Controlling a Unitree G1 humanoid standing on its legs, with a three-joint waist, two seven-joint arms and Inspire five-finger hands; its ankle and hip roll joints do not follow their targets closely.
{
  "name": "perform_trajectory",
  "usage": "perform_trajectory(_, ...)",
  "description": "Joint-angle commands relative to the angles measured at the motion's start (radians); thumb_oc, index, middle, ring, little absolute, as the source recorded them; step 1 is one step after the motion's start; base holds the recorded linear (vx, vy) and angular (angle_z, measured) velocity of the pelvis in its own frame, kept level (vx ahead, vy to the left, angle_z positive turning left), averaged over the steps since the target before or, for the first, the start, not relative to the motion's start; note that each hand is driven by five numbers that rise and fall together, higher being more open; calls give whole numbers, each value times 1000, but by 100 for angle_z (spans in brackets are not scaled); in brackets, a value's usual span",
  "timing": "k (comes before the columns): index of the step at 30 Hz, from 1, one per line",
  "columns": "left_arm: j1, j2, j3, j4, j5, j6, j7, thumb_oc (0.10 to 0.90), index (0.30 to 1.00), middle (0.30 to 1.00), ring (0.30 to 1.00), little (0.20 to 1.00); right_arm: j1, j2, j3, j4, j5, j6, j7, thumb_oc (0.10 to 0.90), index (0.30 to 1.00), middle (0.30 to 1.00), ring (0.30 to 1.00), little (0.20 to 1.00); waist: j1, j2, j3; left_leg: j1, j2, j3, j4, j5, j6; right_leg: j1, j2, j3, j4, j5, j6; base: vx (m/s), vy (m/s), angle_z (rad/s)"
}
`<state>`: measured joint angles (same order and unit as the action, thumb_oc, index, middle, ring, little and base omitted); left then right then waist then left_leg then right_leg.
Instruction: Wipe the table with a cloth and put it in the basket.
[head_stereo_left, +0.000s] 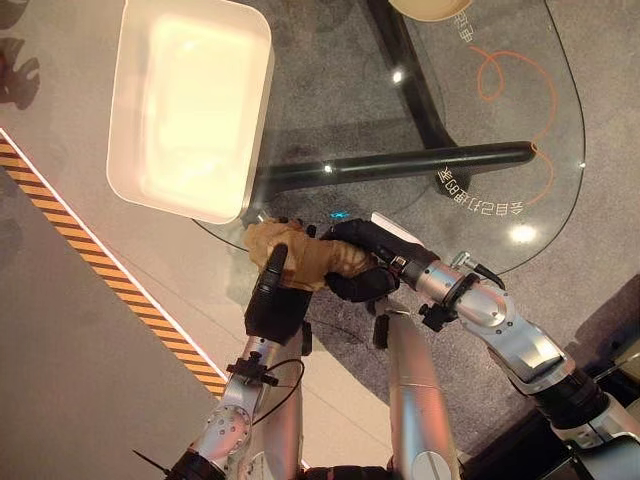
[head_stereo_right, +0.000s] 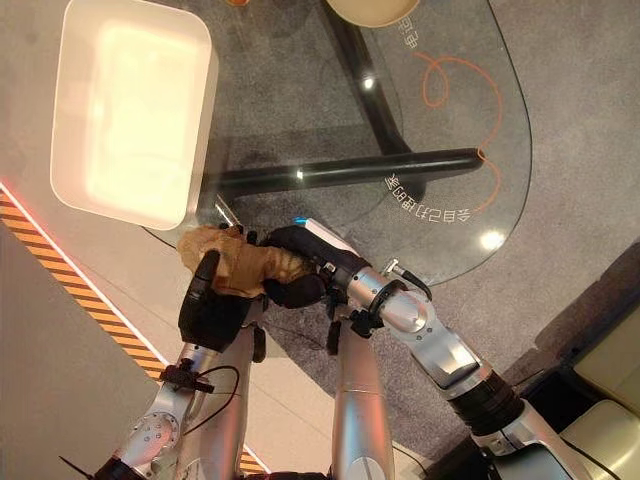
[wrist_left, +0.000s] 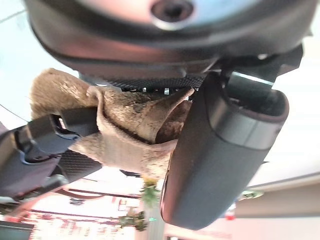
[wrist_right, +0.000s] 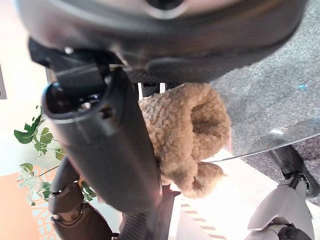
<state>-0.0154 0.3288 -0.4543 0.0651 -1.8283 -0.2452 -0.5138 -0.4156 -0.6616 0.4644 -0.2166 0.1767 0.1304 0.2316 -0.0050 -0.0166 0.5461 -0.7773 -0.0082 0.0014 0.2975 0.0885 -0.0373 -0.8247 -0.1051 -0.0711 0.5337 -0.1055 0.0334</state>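
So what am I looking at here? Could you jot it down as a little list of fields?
Table: glass table with dark legs showing through it
Cloth: tan fluffy cloth, bunched at the table's near edge
Left hand: left hand open around the cloth from the near side
Right hand: right hand gripping the cloth
Basket: white basket at the table's left edge, nothing visible in it
Other: pale round dish at the far edge
Task stage: cloth not yet in the basket
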Motion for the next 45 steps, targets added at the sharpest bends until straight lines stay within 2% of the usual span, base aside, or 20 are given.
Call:
perform_trajectory(1, -40, -24, 92, -225, 0, -49, -84, 278, 453, 453, 453, 378, 85, 8, 112, -114, -2, -48, 77, 100, 300, 300, 300, 200, -8, -15, -26, -21, -67, 59, 152, -143, 69, 30, 71, -49, -196, 146, -9, 0, 0, 0)
perform_trajectory(2, -40, -25, 91, -224, 7, -56, -75, 116, 314, 314, 314, 216, 85, 10, 110, -113, -4, -49, 78, 100, 300, 300, 300, 200, -8, -15, -26, -21, -66, 59, 151, -144, 69, 30, 71, -50, -196, 146, -9, -5, -9, 4)
perform_trajectory(3, -41, -27, 89, -220, 28, -71, -59, 100, 300, 300, 300, 200, 82, 13, 108, -111, -3, -48, 79, 100, 300, 300, 300, 200, -7, -16, -26, -22, -68, 57, 152, -145, 70, 30, 71, -50, -196, 147, -8, -6, -6, 4)
perform_trajectory(7, -42, -31, 95, -216, 94, -89, -3, 100, 300, 300, 300, 200, 83, 13, 101, -110, -2, -44, 89, 100, 300, 300, 300, 200, -6, -17, -26, -18, -71, 54, 149, -143, 72, 34, 72, -48, -197, 147, -8, -1, -1, 1)
perform_trajectory(16, -40, -36, 111, -209, 114, -85, 8, 100, 300, 300, 300, 200, 82, 17, 90, -104, -2, -45, 99, 100, 300, 300, 300, 200, -3, -16, -26, -16, -77, 49, 147, -141, 73, 36, 72, -48, -200, 150, -7, -8, 0, 0)
perform_trajectory(17, -56, -36, 114, -210, 115, -85, 8, 100, 300, 300, 300, 200, 69, 16, 83, -104, -2, -44, 100, 100, 300, 300, 300, 200, -8, -20, -26, -47, -81, 56, 138, -107, 77, 8, 66, -51, -212, 181, -13, 0, 0, 0)
perform_trajectory(18, -40, -37, 110, -212, 117, -86, 9, 100, 300, 300, 300, 200, 83, 19, 89, -104, -3, -44, 100, 100, 300, 300, 300, 200, -3, -16, -26, -16, -77, 49, 147, -141, 73, 36, 72, -47, -200, 150, -6, -9, 10, 3)
perform_trajectory(24, -44, -39, 108, -215, 116, -92, 9, 100, 300, 300, 300, 200, 85, 22, 84, -108, -1, -45, 96, 100, 300, 300, 300, 200, -5, -19, -26, -13, -78, 50, 141, -140, 75, 37, 75, -46, -203, 153, -5, 7, 4, 1)
perform_trajectory(27, -46, -40, 108, -210, 113, -94, 5, 100, 300, 300, 300, 200, 86, 28, 76, -103, 26, -53, 51, 100, 300, 300, 300, 200, -6, -20, -26, -12, -77, 52, 140, -140, 75, 38, 74, -46, -205, 154, -4, 0, 0, 0)
perform_trajectory(28, -45, -42, 110, -210, 115, -93, 4, 100, 300, 300, 300, 200, 82, 33, 71, -97, 11, -61, 41, 638, 761, 761, 761, 738, -6, -20, -26, -11, -78, 51, 141, -142, 76, 39, 75, -45, -206, 154, -5, 0, 0, 0)
perform_trajectory(29, -45, -44, 110, -209, 115, -94, 2, 100, 300, 300, 300, 200, 82, 36, 69, -96, -1, -63, 36, 800, 900, 900, 900, 900, -6, -20, -26, -11, -77, 51, 140, -142, 75, 38, 76, -44, -205, 154, -5, 0, 0, 0)
perform_trajectory(30, -45, -46, 110, -209, 118, -94, 3, 100, 300, 300, 300, 200, 86, 40, 66, -99, -1, -68, 23, 800, 900, 900, 900, 900, -7, -20, -26, -10, -76, 52, 138, -141, 75, 38, 75, -45, -205, 155, -4, -71, 4, 2)
perform_trajectory(31, -61, -46, 114, -211, 120, -94, 5, 100, 300, 300, 300, 200, 74, 39, 57, -101, 4, -70, 17, 800, 900, 900, 900, 900, -12, -23, -26, -41, -80, 60, 128, -106, 79, 10, 70, -48, -217, 186, -10, -68, 1, 0)
perform_trajectory(34, -59, -49, 119, -206, 119, -94, 5, 100, 300, 300, 300, 200, 80, 50, 30, -94, 32, -98, -18, 800, 900, 900, 900, 900, -15, -24, -26, -38, -81, 61, 132, -109, 80, 12, 71, -46, -213, 183, -10, -22, 0, 0)
perform_trajectory(39, -58, -54, 130, -204, 122, -86, 4, 100, 300, 300, 300, 200, 90, 59, 2, -93, 10, -109, -32, 800, 900, 900, 900, 900, -17, -24, -26, -38, -80, 63, 131, -110, 79, 12, 72, -45, -213, 184, -8, 0, 0, 0)
perform_trajectory(45, -54, -53, 154, -194, 144, -101, -13, 100, 300, 300, 300, 200, 104, 57, -34, -82, 50, -120, -88, 800, 900, 900, 900, 900, -19, -26, -26, -33, -77, 66, 134, -115, 80, 15, 72, -44, -210, 181, -8, 0, 0, 0)
